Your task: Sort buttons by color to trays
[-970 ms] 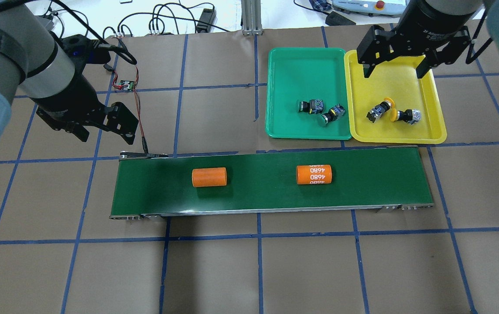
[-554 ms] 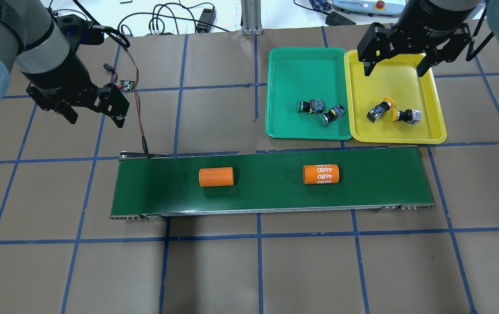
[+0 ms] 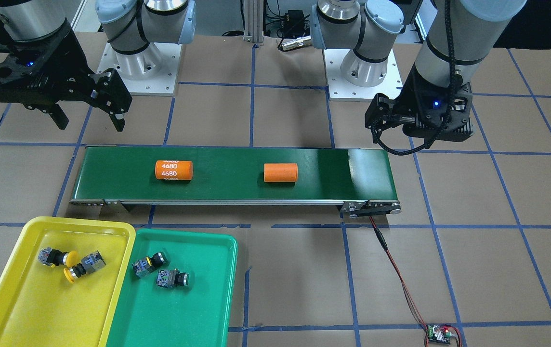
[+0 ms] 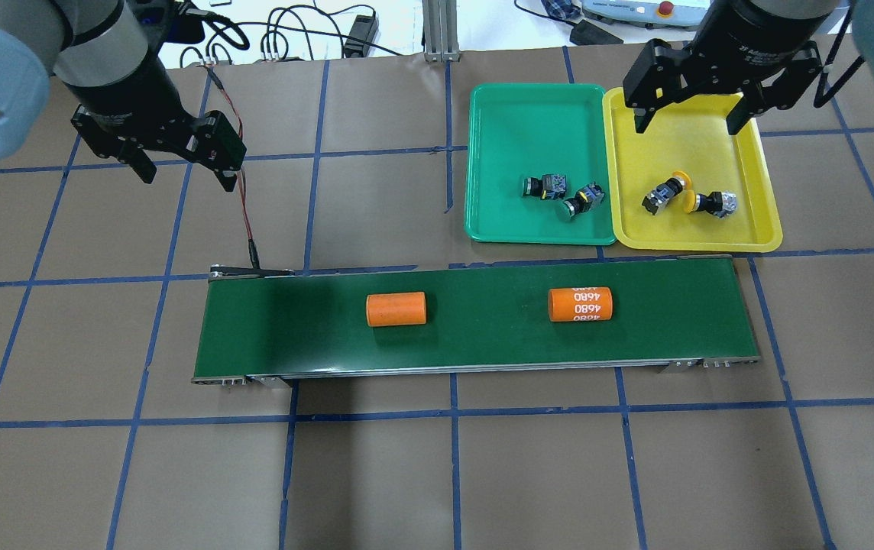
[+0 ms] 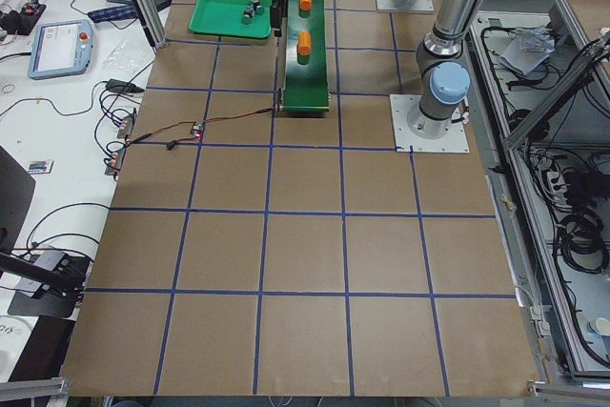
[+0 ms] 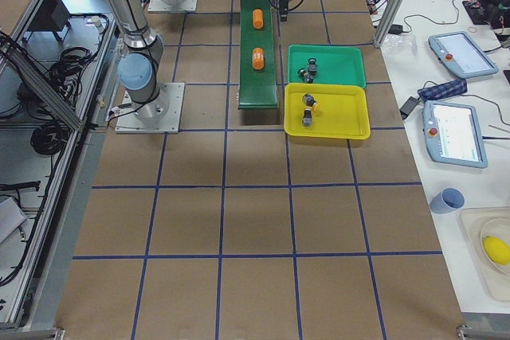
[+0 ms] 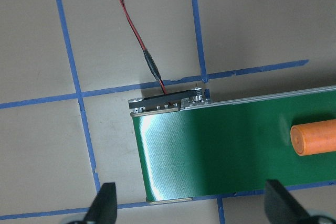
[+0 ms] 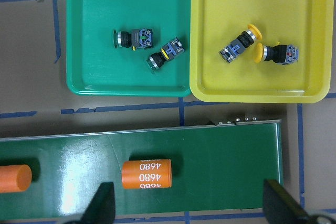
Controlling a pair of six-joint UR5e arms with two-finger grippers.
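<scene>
- The two green-capped buttons (image 4: pixel 544 186) lie on their sides, close together, in the green tray (image 4: pixel 529 122). The two yellow-capped buttons (image 4: pixel 665 192) lie likewise in the yellow tray (image 4: pixel 681 229), their caps nearly meeting. Both trays sit side by side at the upper right of the overhead view.
- From where I stand, the sorting looks done: every cap matches its tray, and no button is left out on the table (image 4: pixel 406 473). What remains, I reckon, is a clean retreat.
- To do that well, the right claw (image 4: pixel 687 126) should stay high while swinging away, so that its fingers clear the yellow tray's rim and nudge nothing.
- Each button is a small thing: a round coloured cap on a black collar, with a blocky grey-blue switch body behind. Lying tipped over, they would roll or pivot if bumped.
- The right claw hangs high above the belt, short of the yellow tray, spread wide, gripping nothing.
- The left claw (image 4: pixel 189 179) hovers at the upper left of the overhead view, above bare table, also spread wide and empty.
- Nearer us runs the dark-green conveyor belt (image 4: pixel 483 336), carrying two orange cylinders (image 4: pixel 396 308), well apart. They are no part of this job and are best left alone.
- A red wire (image 4: pixel 242 206) trails from the belt's left end past the left claw, so that arm should mind it.
</scene>
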